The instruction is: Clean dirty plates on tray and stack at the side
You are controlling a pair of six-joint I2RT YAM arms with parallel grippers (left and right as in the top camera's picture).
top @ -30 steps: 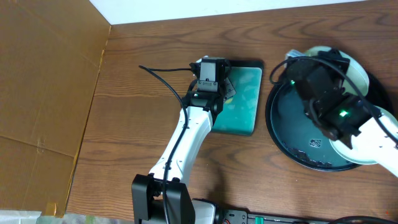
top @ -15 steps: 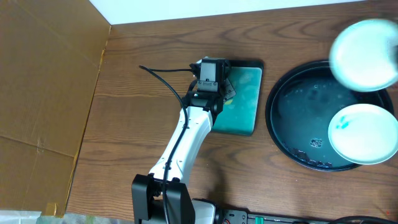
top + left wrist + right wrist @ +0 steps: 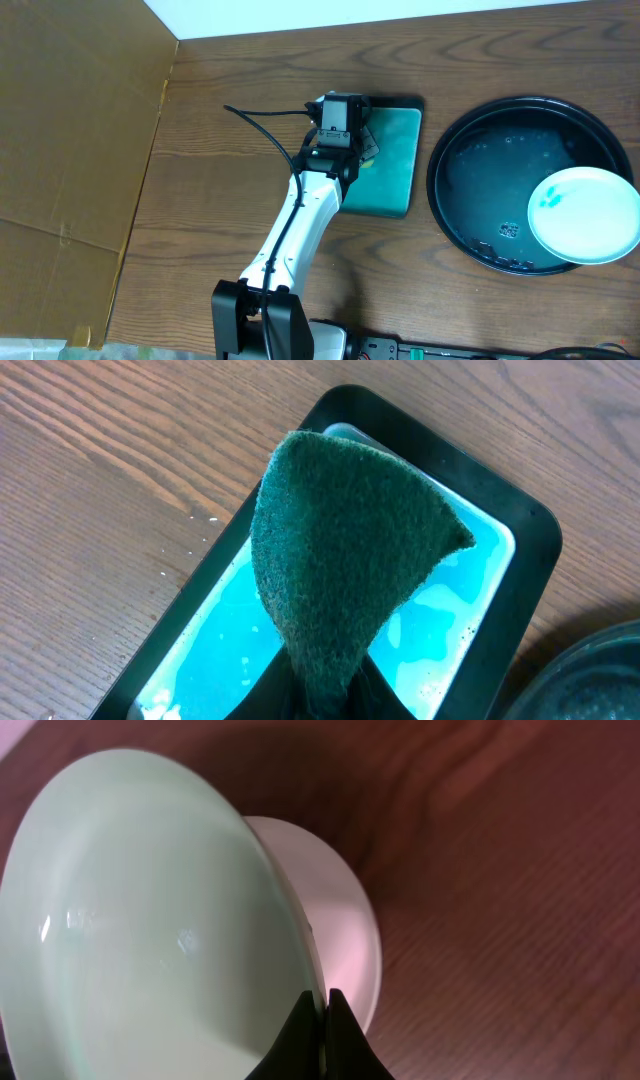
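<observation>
The round black tray (image 3: 480, 170) stands at the right of the overhead view. One white plate (image 3: 585, 215) with a small teal smear lies on its lower right part. My right gripper (image 3: 325, 1010) is outside the overhead view. In the right wrist view it is shut on the rim of a white plate (image 3: 150, 920), held tilted over another white plate (image 3: 345, 910) that lies on the wood table. My left gripper (image 3: 325, 695) is shut on a green scouring pad (image 3: 345, 550) above the rectangular teal dish (image 3: 530, 560).
The rectangular black-rimmed dish (image 3: 395, 165) sits just left of the tray, and my left arm (image 3: 300, 215) reaches to it from the front edge. A brown cardboard wall (image 3: 70, 150) lines the left side. A black cable (image 3: 265, 125) loops left of the dish.
My right arm lifted a plate off the tray's upper right and carried it out of the overhead view to the right. The left arm has not moved.
</observation>
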